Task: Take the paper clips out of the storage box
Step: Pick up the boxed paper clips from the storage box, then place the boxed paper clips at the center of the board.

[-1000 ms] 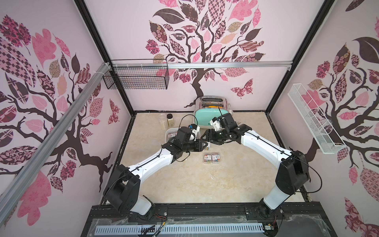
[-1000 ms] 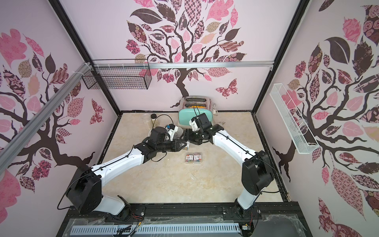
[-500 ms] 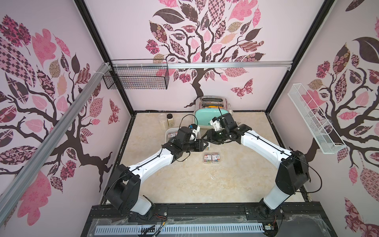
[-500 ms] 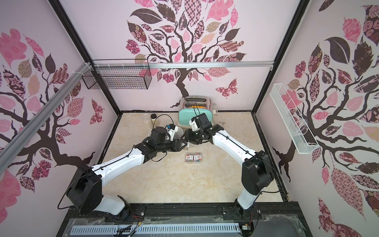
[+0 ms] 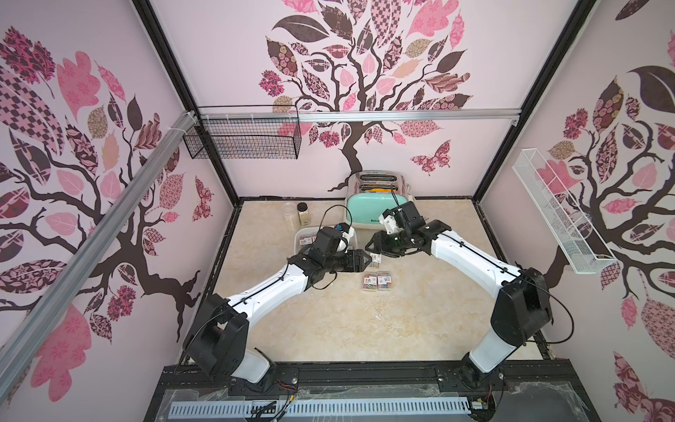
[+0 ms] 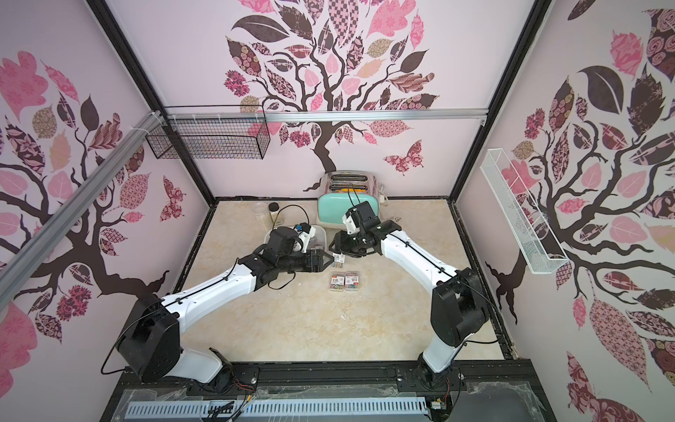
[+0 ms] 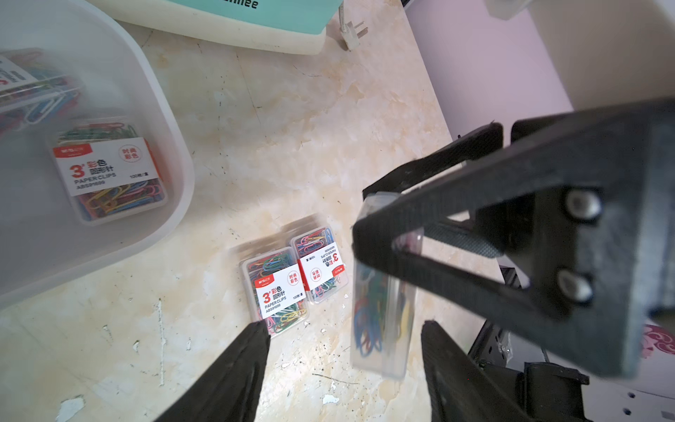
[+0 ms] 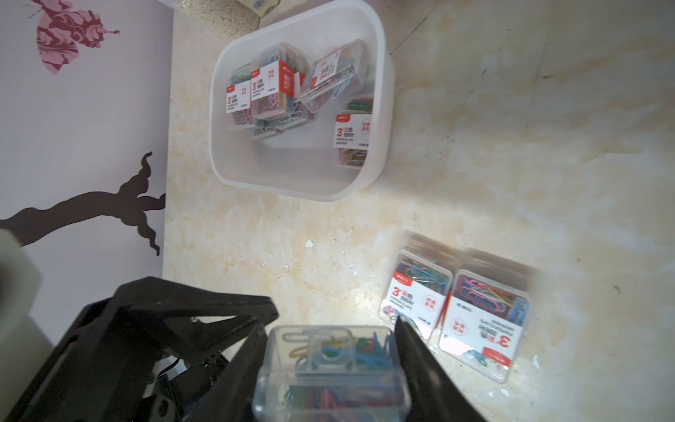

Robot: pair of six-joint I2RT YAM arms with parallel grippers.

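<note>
The white storage box point(image 8: 292, 190) holds several clear cases of paper clips point(image 8: 270, 91); in both top views my left arm covers most of the storage box point(image 5: 298, 234) point(image 6: 322, 234). My right gripper point(image 8: 330, 329) is shut on one case point(image 8: 330, 372) and holds it above the table point(image 5: 375, 258). My left gripper point(image 7: 343, 327) stands open on either side of that case point(image 7: 383, 310), with a gap on each side. Two more cases point(image 5: 376, 283) point(image 7: 292, 281) lie side by side on the table below.
A mint-green toaster point(image 5: 376, 212) stands at the back wall, with two jars point(image 5: 296, 215) to its left behind the box. A black wire basket point(image 5: 241, 142) hangs on the back wall, a white one point(image 5: 559, 215) on the right wall.
My left gripper has opened and let go of the case. My right gripper has closed on it. Both arms have stayed nearly in place.
</note>
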